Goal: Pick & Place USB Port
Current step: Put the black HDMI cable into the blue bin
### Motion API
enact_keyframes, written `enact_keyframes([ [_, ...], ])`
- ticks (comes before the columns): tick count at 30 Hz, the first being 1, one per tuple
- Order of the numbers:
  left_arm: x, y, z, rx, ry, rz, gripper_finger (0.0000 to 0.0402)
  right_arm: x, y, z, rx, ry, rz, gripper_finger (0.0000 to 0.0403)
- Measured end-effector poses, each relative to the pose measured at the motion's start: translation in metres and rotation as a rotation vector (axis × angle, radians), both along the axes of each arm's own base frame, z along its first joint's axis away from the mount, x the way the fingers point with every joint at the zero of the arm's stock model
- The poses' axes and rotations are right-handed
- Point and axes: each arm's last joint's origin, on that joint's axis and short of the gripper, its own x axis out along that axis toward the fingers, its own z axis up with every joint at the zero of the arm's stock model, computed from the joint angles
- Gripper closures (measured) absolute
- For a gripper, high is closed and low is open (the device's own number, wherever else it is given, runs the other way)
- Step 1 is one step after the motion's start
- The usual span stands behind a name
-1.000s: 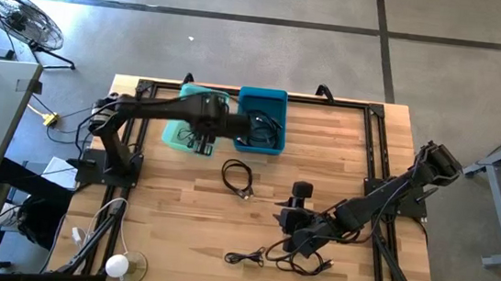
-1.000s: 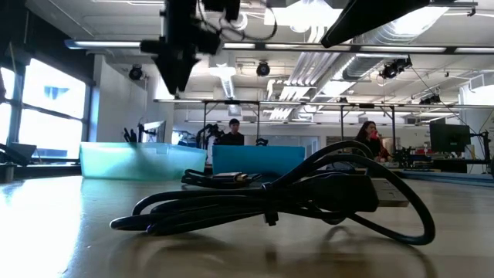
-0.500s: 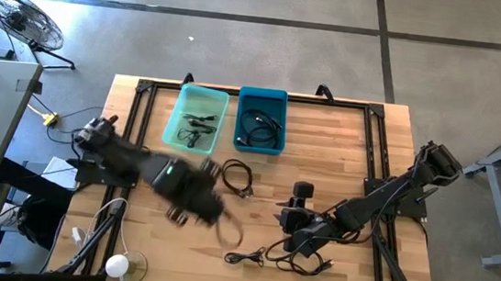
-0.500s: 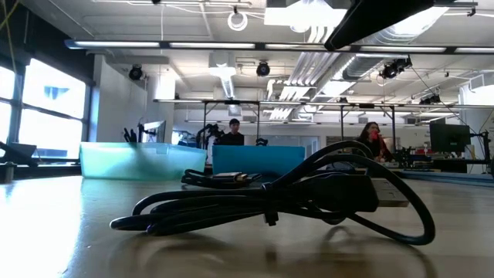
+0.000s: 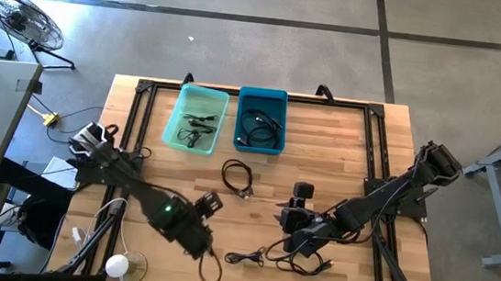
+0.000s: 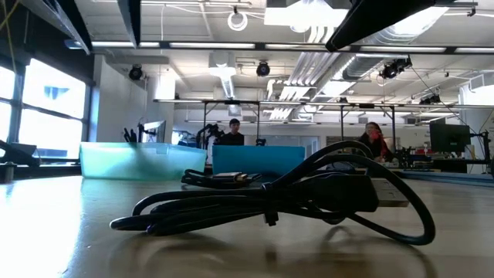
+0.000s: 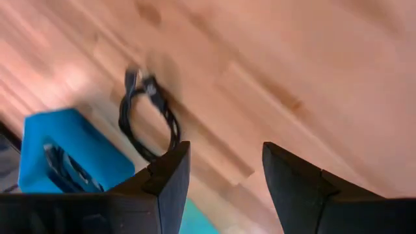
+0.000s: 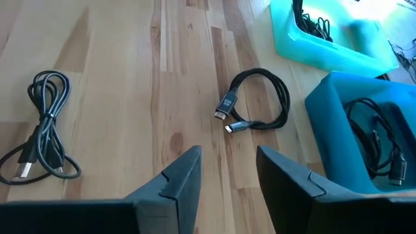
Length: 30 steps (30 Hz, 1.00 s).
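Three black USB cables lie flat on the wooden table: a coiled one [image 5: 238, 177] [image 7: 148, 117] [image 8: 257, 101] near the middle, a bundled one [image 5: 247, 256] [image 8: 42, 127] by the near edge, and one [image 5: 309, 262] [image 6: 270, 201] partly under the right arm. My left gripper [image 5: 210, 202] [image 7: 221, 175] is open, above the near-left part of the table and short of the coiled cable. My right gripper [image 5: 297, 200] [image 8: 224, 175] is open, above the table right of the coiled cable.
A light teal bin [image 5: 195, 119] [image 8: 325, 39] and a blue bin [image 5: 261, 120] [image 7: 65, 156] stand side by side at the far edge, each holding black cables. A black frame runs around the table [image 5: 362, 133]. People sit in the room behind.
My left arm has swung from above the light teal bin toward the table's near edge and now reaches over the near-left part of the table. It now shows only at the top left of the low view. The cables on the table and my right arm have stayed put.
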Motion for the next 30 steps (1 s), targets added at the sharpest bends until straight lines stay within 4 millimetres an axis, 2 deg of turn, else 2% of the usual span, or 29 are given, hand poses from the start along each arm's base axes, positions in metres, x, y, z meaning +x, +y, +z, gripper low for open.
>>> enact_keyframes([
  [3, 0.009, 0.019, -0.012, 0.027, 0.032, 0.025, 0.0215, 0.000, 0.000, 0.000, -0.005, 0.002, 0.001, 0.0263],
  [8, 0.030, 0.056, -0.020, 0.012, 0.047, 0.035, 0.0215, -0.001, -0.001, -0.001, -0.014, 0.020, -0.001, 0.0263],
  [14, 0.048, 0.108, -0.035, -0.073, 0.102, 0.020, 0.0215, -0.008, 0.000, -0.005, 0.002, 0.064, -0.032, 0.0263],
  [19, 0.059, 0.147, -0.049, -0.222, 0.059, 0.067, 0.0215, -0.015, 0.002, -0.007, 0.007, 0.093, -0.051, 0.0263],
  [24, 0.065, 0.158, -0.058, -0.292, -0.008, -0.003, 0.0215, -0.020, 0.008, -0.008, -0.003, 0.095, -0.034, 0.0263],
  [30, 0.065, 0.158, -0.071, -0.329, -0.028, -0.113, 0.0215, -0.022, 0.009, -0.008, 0.001, 0.094, -0.043, 0.0263],
])
